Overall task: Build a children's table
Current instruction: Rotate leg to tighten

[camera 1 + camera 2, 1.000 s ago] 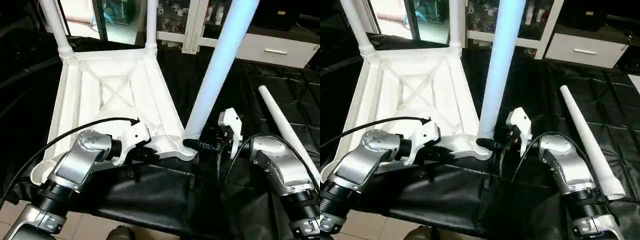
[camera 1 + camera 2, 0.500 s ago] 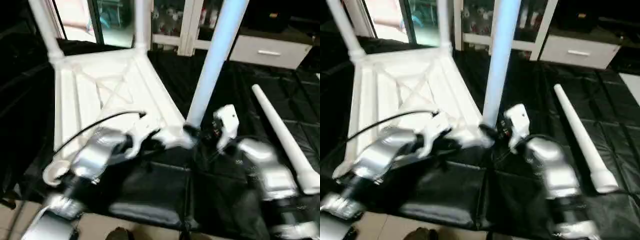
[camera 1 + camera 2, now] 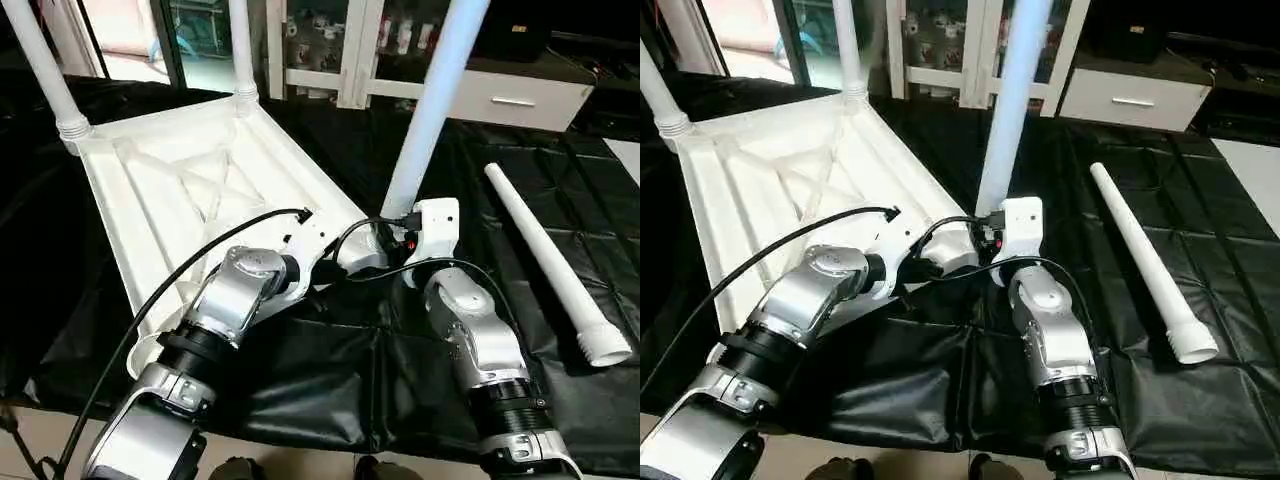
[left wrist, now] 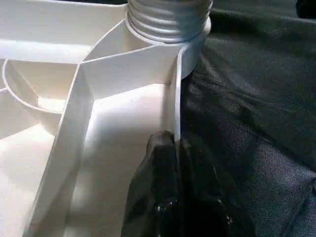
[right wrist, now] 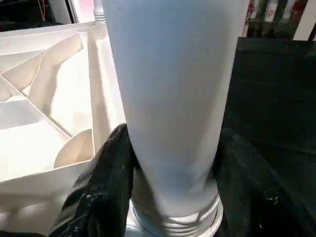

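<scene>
White plastic top (image 3: 190,180): upside down on the black surface (image 3: 520,130); light, stiff, slippery.
Left fingers (image 4: 165,163): pinching its rim.
Right fingers (image 5: 106,173): clasping the near leg (image 3: 425,110) by its base; grip low.

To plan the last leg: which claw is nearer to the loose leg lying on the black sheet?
Right. The right claw grips the upright leg, nearer the loose leg; the left claw pinches the tabletop rim, farther.

The upturned table top (image 3: 170,190) lies on the black sheet (image 3: 330,370). Three legs stand from its corners; a fourth leg (image 3: 550,262) lies well to its right.
</scene>
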